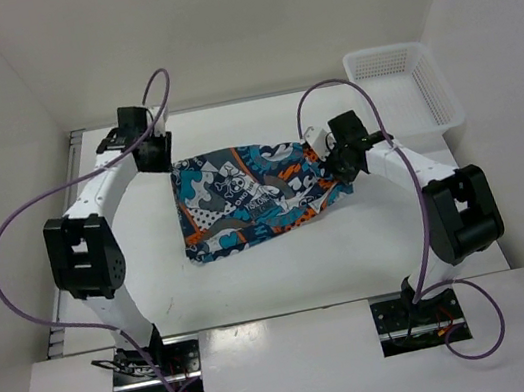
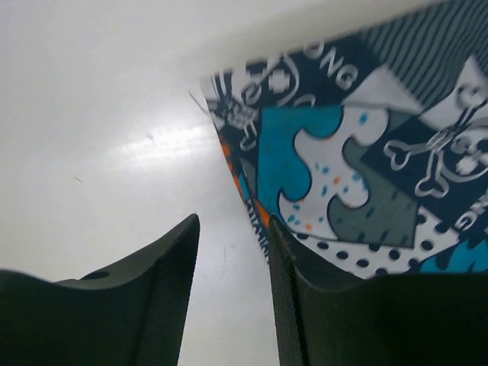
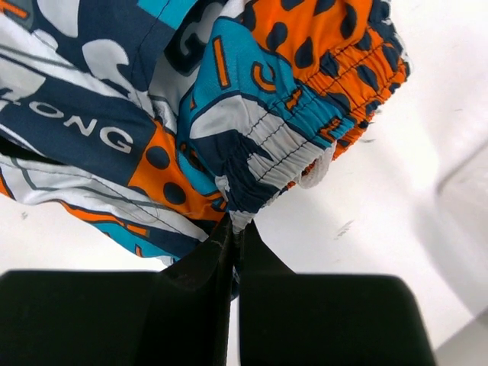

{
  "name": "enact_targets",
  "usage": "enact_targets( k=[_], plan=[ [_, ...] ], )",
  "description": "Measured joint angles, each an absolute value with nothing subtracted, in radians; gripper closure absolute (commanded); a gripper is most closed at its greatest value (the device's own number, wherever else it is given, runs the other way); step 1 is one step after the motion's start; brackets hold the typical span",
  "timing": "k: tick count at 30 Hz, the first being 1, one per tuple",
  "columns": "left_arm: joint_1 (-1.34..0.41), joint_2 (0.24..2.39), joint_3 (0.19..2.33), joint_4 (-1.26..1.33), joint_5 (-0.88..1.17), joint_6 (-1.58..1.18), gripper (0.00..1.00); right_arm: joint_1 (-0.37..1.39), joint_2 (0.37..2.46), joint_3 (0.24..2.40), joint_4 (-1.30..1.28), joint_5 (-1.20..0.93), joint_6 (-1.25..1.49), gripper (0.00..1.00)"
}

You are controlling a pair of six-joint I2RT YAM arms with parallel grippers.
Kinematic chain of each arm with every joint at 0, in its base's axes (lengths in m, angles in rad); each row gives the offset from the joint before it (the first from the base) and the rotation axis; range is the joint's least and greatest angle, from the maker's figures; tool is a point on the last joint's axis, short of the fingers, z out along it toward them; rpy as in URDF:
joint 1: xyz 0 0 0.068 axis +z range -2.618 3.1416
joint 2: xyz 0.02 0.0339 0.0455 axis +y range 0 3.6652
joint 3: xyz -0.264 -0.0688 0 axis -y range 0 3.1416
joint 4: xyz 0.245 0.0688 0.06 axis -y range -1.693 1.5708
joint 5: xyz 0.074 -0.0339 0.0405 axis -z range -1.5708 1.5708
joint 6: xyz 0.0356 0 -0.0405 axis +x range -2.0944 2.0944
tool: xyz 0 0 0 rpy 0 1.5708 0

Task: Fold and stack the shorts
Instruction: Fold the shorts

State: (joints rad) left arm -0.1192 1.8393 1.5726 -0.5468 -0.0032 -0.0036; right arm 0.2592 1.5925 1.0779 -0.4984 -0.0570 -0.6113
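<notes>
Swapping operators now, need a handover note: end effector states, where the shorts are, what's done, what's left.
Left end effector: open, holding nothing, at the far-left corner of the shorts.
Right end effector: shut on the elastic waistband at the shorts' right end.
Shorts: spread mid-table, rumpled, no clean fold visible. White mesh basket sits at the far right, apart from them.
Done: right-side grasp only.
Left: left-side grasp, fold, stack.
</notes>
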Motion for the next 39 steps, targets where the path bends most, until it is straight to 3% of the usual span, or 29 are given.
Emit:
enact_targets(
  k=[7, 14, 26, 32, 39],
  plan=[
    [-0.142, 1.905, 1.387, -0.574, 0.067, -0.004, 0.54, 0.259, 1.592, 1.128, -0.486, 0.001, -0.651, 1.0],
    [-0.214, 1.997, 1.404, -0.586, 0.178, -0.004, 0.54, 0.252, 1.567, 1.132, -0.454, 0.093, -0.706, 1.0],
    [-0.375, 2.238, 1.765, -0.594, 0.229, -0.004, 0.54, 0.237, 1.526, 1.228, -0.403, 0.299, -0.846, 1.0],
    [-0.427, 2.389, 2.011, -0.613, 0.264, -0.004, 0.55, 0.245, 1.55, 1.427, -0.415, 0.295, -0.824, 1.0],
    [-0.427, 2.495, 2.194, -0.664, 0.314, -0.004, 0.58, 0.357, 1.576, 1.447, -0.437, 0.295, -0.781, 1.0]
  ],
)
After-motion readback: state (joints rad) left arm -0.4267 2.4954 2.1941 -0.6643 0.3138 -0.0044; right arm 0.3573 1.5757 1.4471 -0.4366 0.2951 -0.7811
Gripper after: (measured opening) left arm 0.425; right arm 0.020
